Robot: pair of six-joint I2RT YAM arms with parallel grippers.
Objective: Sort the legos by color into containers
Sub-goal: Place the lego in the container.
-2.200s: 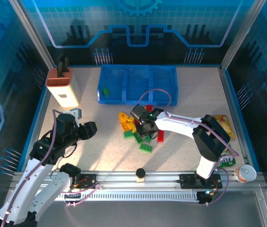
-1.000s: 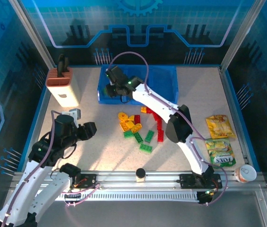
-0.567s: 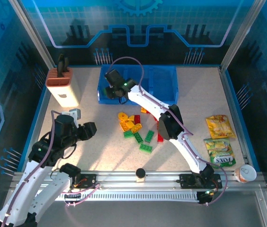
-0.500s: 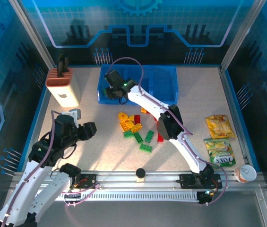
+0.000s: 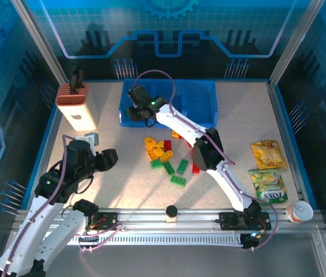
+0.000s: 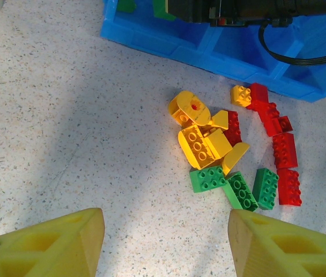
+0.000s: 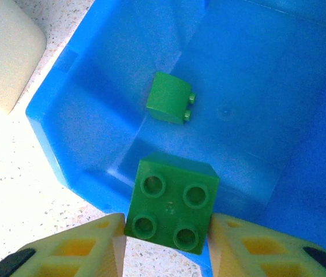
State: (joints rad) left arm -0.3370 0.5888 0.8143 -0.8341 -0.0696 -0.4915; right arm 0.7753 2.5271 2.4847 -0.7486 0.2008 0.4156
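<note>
My left gripper [image 6: 163,234] is nearest, fingers apart, holding nothing. Past it the loose legos [image 6: 232,150] lie on the table [image 6: 64,115], with the red ones strung in a line toward the containers [image 5: 197,98]. The right gripper [image 7: 167,229] is clamped on a green brick [image 7: 173,205], square, studs facing the wrist camera, over the left bin's near wall. A second green brick [image 7: 170,99] lies in that bin on its side, studs pointing right in the wrist view.

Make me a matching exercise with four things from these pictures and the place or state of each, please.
1. left gripper
2. right gripper
3. red bricks
4. packets

a. holds a green brick
b. on the table, near the tray
c. open, holds nothing
d. by the table's right edge

Pairs: 1-c, 2-a, 3-b, 4-d
</note>
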